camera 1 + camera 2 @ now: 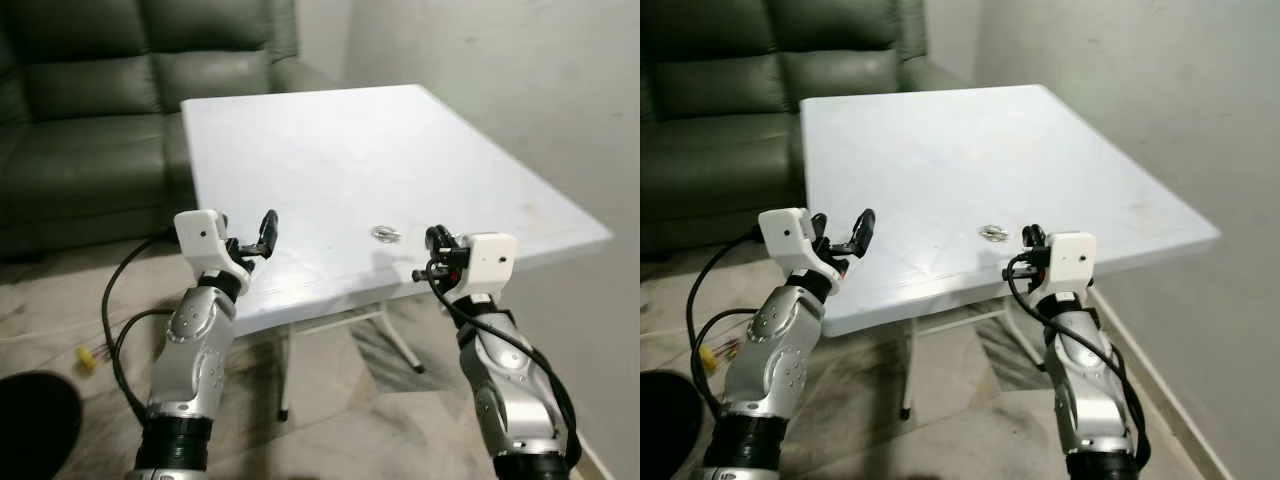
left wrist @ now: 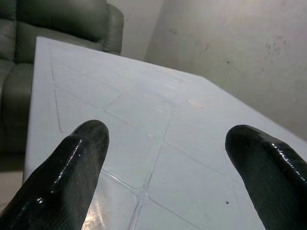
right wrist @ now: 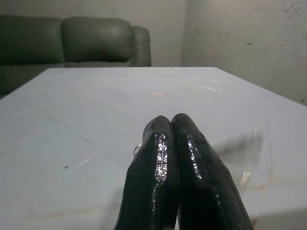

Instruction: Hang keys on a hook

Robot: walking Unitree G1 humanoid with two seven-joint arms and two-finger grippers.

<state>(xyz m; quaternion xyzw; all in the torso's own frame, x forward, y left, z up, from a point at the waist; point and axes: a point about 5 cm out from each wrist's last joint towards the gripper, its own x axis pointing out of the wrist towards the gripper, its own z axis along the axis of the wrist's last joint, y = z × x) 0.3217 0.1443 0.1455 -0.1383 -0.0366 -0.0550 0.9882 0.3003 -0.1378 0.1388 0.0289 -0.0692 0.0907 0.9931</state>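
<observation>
Small silvery metal keys (image 1: pixel 384 234) lie on the smooth white plastic table (image 1: pixel 330 150) — head views; right gripper (image 3: pixel 173 125) pressed shut, left gripper (image 2: pixel 163 139) spread wide.

A white table (image 1: pixel 330 150) stands before a dark green leather sofa (image 1: pixel 90 110), beside a plain wall (image 1: pixel 520 90).

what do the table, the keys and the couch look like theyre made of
Table: likely white moulded plastic, semi-glossy, with faint pressed-in panel lines. Keys: probably metal, a small silvery glinting ring; too small to be sure. Couch: dark green leather or imitation, smooth with a soft sheen and padded creases.
</observation>
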